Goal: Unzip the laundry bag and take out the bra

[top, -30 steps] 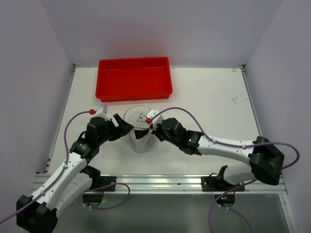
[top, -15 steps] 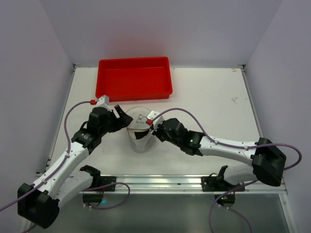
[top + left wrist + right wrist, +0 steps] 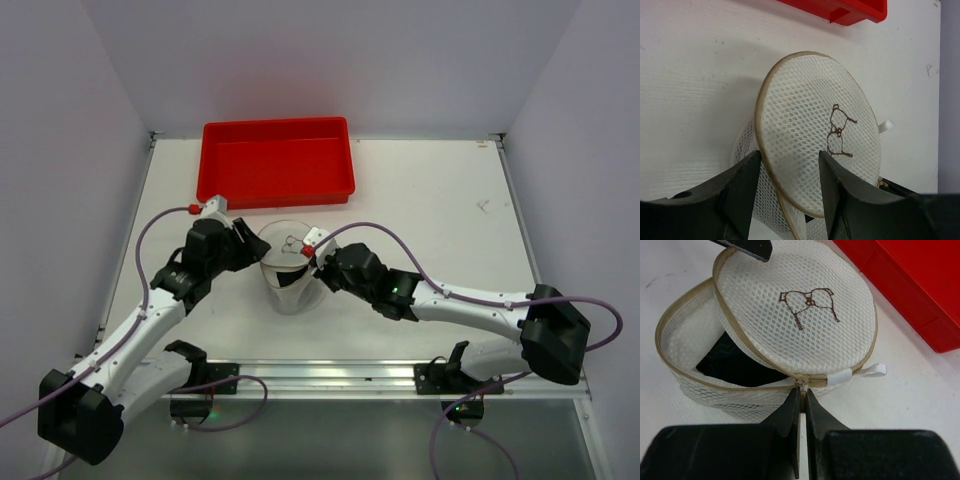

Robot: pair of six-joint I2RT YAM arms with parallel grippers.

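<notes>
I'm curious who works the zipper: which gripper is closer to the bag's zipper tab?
Right. The right gripper is pinched shut on the zipper tab. The left gripper straddles the lid rim across the bag, jaws apart.

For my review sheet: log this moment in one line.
bag: part unzipped, lid raised | bra: inside | left pincer: open, astride lid rim | right pincer: shut on zip pull
</notes>
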